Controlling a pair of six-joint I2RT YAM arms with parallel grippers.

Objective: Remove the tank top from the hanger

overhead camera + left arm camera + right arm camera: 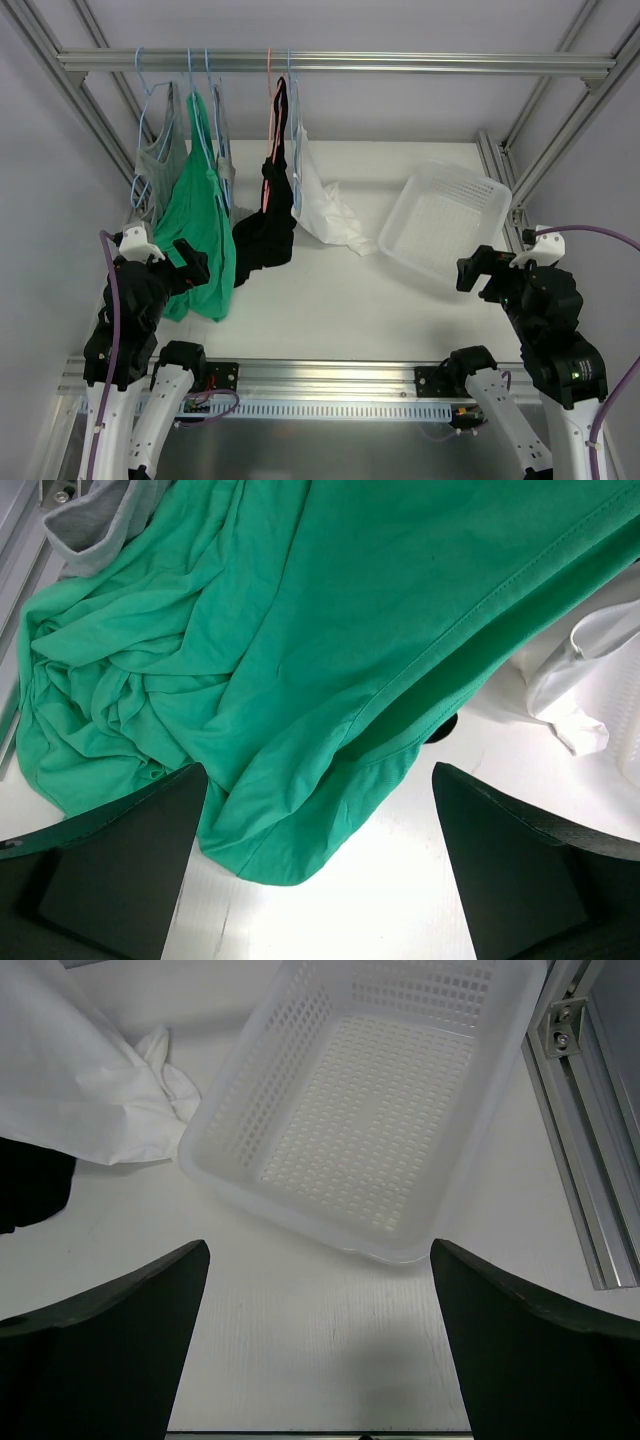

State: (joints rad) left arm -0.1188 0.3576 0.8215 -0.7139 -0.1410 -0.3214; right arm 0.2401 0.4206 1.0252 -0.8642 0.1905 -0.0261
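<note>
The white tank top (322, 205) hangs from a thin light-blue hanger (291, 90) on the rail, its lower part resting on the table; it also shows in the right wrist view (75, 1085) and at the right edge of the left wrist view (575, 680). My left gripper (185, 268) is open and empty, by the hem of the green top (320, 630). My right gripper (478, 275) is open and empty, just short of the white basket (385, 1080).
On the rail (400, 62) also hang a grey top (160, 150), the green top (200, 225) and a black garment (268, 220) on a salmon-pink hanger (269, 85). The white perforated basket (445, 215) sits at the right. Aluminium frame posts (495, 160) border the table.
</note>
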